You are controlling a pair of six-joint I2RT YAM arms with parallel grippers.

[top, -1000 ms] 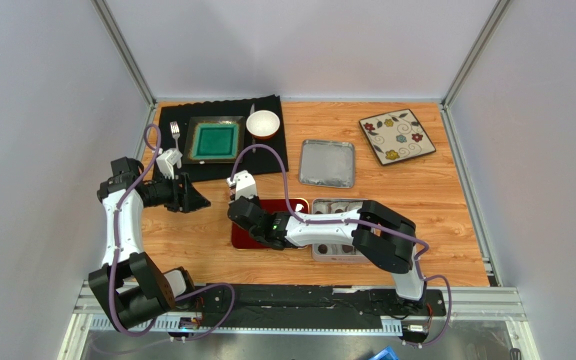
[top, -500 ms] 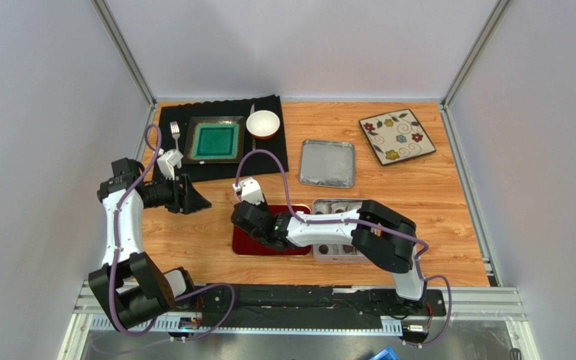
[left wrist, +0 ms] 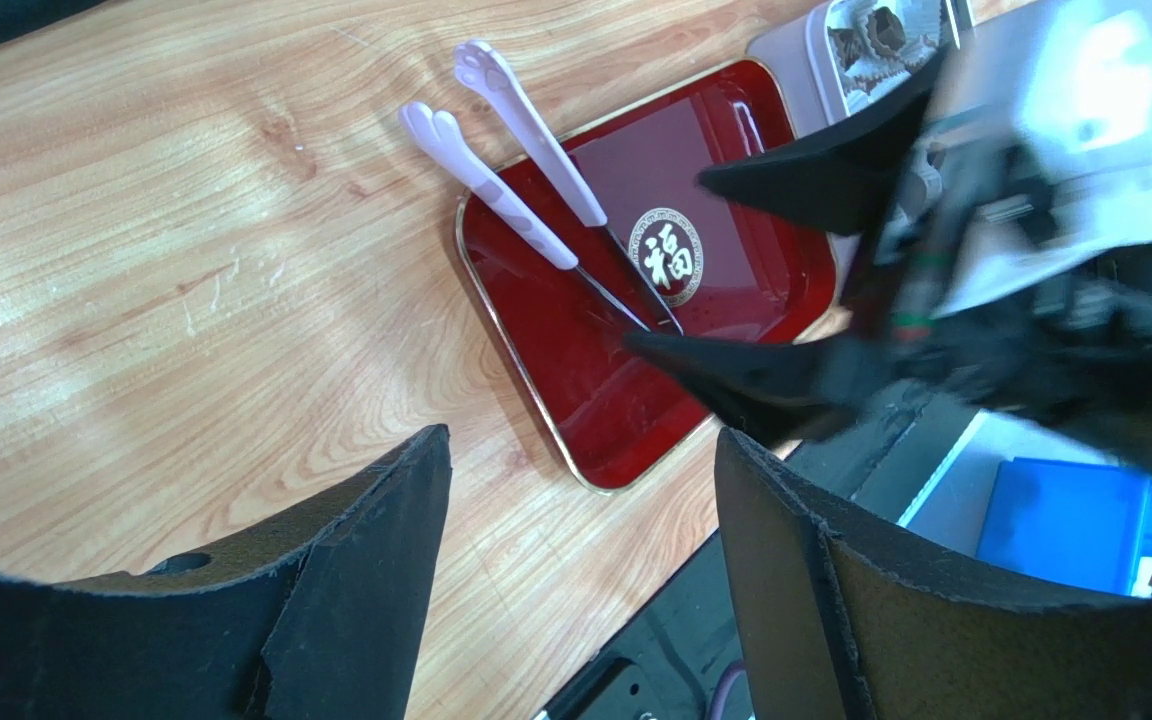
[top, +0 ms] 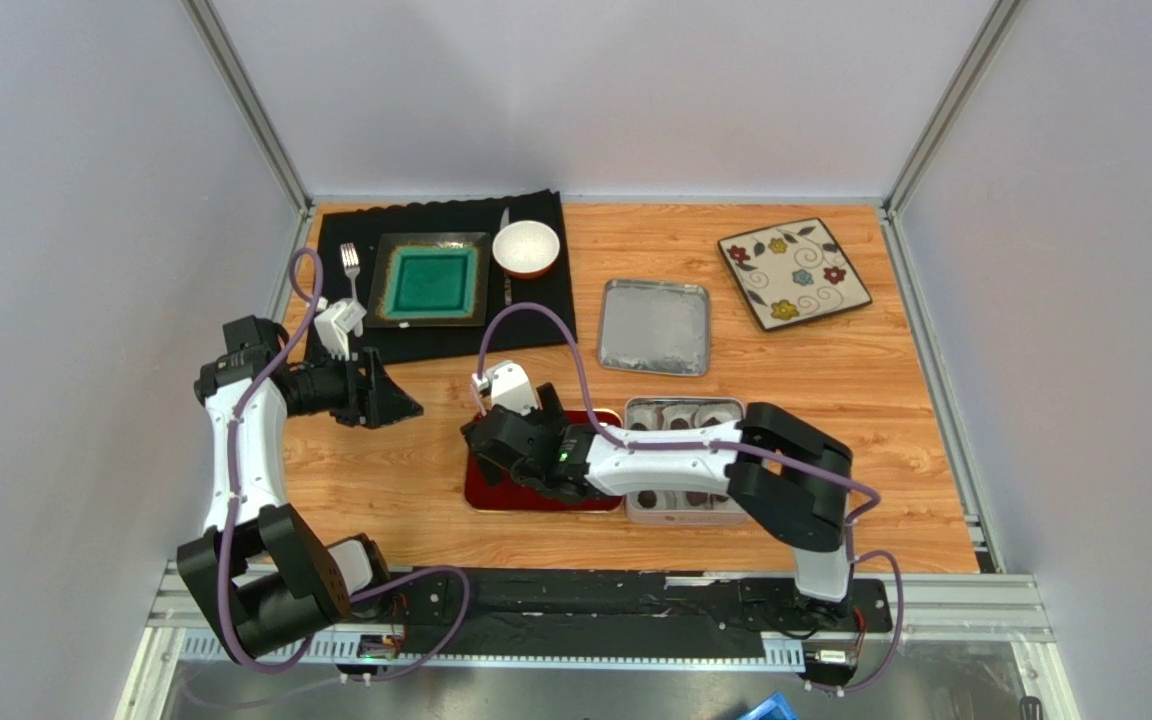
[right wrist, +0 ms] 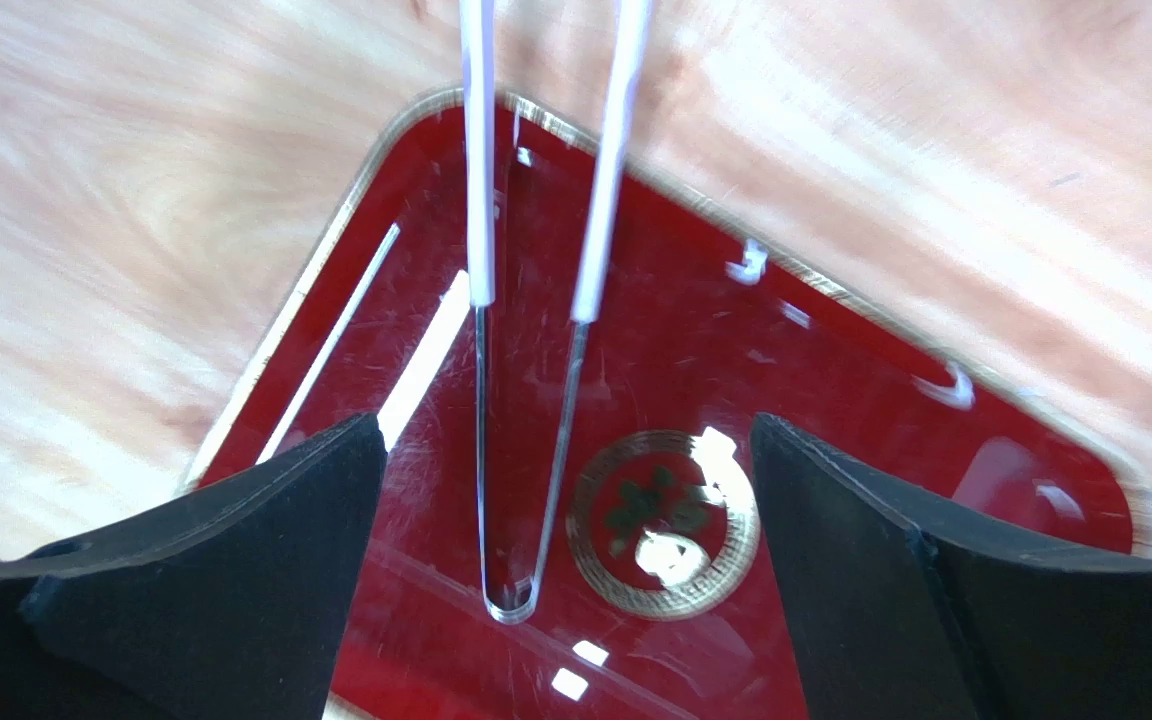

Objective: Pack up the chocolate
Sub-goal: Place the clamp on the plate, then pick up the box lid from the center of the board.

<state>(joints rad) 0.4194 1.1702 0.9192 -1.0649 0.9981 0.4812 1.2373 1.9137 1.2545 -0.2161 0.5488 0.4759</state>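
One readable mark: a gold 福 character inside a round gold emblem (left wrist: 669,255), mid-floor of the red tray (left wrist: 567,405). Right wrist view shows the same emblem (right wrist: 662,525), but blur and glare make the character unreadable there.

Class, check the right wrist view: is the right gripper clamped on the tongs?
No, the right gripper stands wide open, with the tongs lying loose on the red tray in the gap.
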